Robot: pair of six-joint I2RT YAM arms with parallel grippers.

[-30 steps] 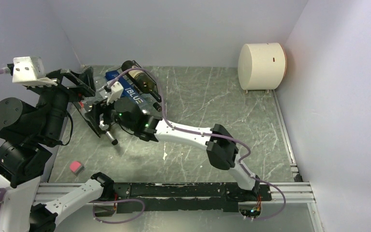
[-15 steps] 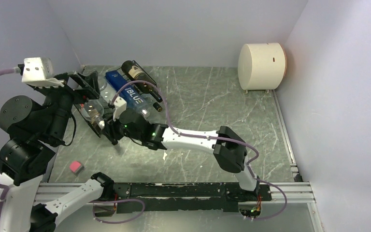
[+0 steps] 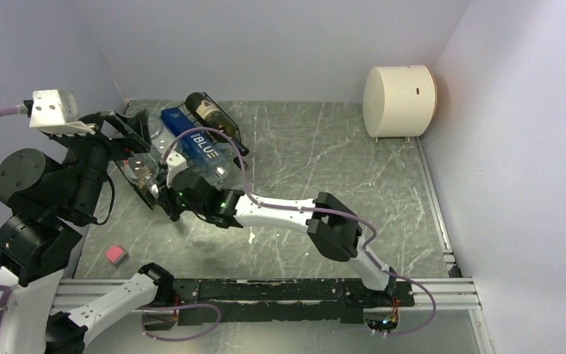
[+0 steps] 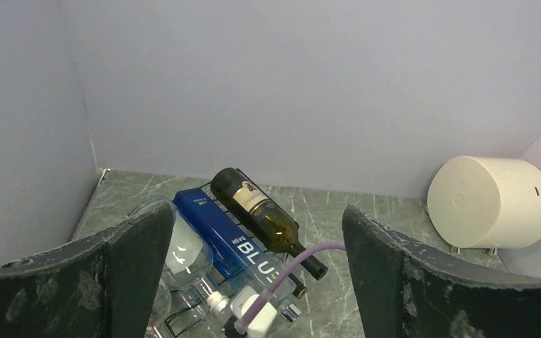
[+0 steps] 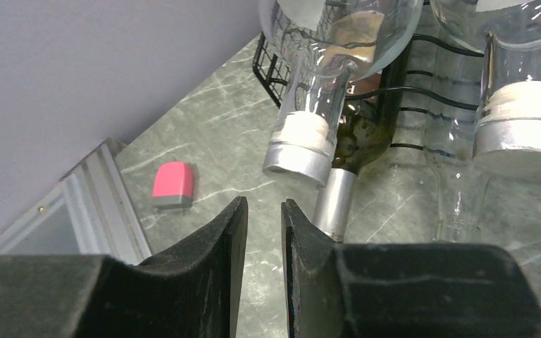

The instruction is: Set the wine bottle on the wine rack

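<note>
Nearest me, on the bench (image 3: 324, 162) short of the wine rack (image 5: 393, 84) and off its left end, lies a small pink block (image 5: 172, 184). My right pincer (image 5: 262, 208) hovers low just before the rack's near face, its fingers pressed almost together with only a thin slit between them and nothing in it. Just beyond its tips the wine bottle (image 5: 337, 201) lies in the rack, in the lower tier as far as I can tell, its silver neck poking out toward me. A clear bottle (image 5: 310, 105) rests right above it. My left pincer (image 3: 129, 124) hangs spread wide and empty above the rack's left end. On the rack's upper tier lie a blue bottle (image 4: 218, 236) and, beside it, a labelled dark bottle (image 4: 257, 208). Well apart from the rack, in the far right corner, stands a cream drum (image 3: 399, 91).
</note>
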